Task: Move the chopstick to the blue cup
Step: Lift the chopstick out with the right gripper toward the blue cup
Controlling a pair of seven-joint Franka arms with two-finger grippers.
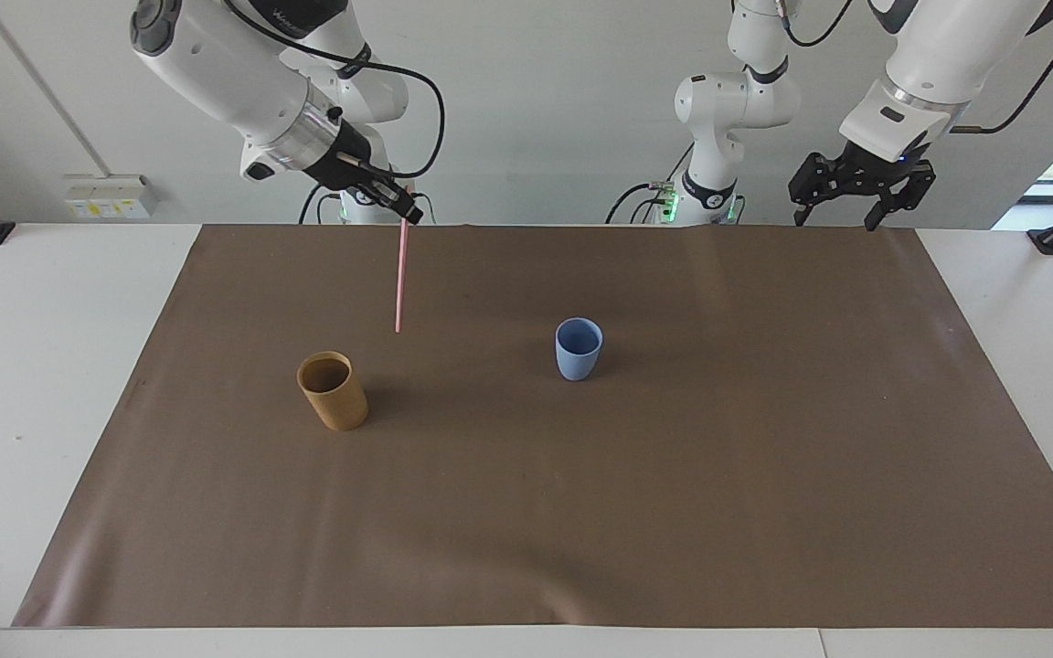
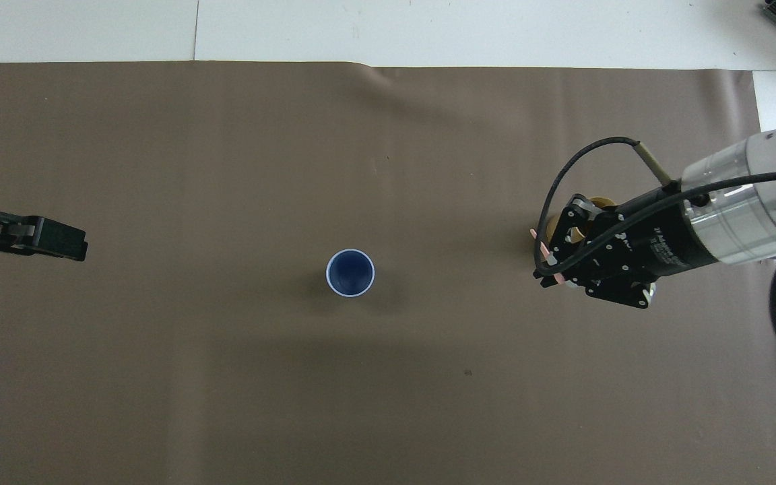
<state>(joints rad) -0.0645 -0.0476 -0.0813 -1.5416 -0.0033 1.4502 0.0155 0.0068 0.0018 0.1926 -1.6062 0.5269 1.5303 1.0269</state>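
Up high, the right gripper [image 1: 409,216] pinches the chopstick [image 1: 401,279], which hangs near-vertical over the mat between the tan cup [image 1: 333,391] and blue cup [image 1: 578,348]. Blue cup lies toward the waiting, open left gripper [image 1: 858,190].

Pink chopstick [image 1: 400,279] hanging from my right jaws, blue cup [image 1: 578,348] standing empty on the mat.

The chopstick is a thin, straight pink stick; I pinch it at its top end, and it hangs almost upright with a slight tilt, its lower tip free in the air above the brown mat, clear of everything. From overhead only a short pink sliver [image 2: 543,248] of it shows at my fingertips. The blue cup [image 2: 350,273] is small, light blue, matte and handleless, tapering to a rounded base. It stands upright near the middle of the mat with its mouth open upward, well apart from the chopstick, toward the left arm's end.
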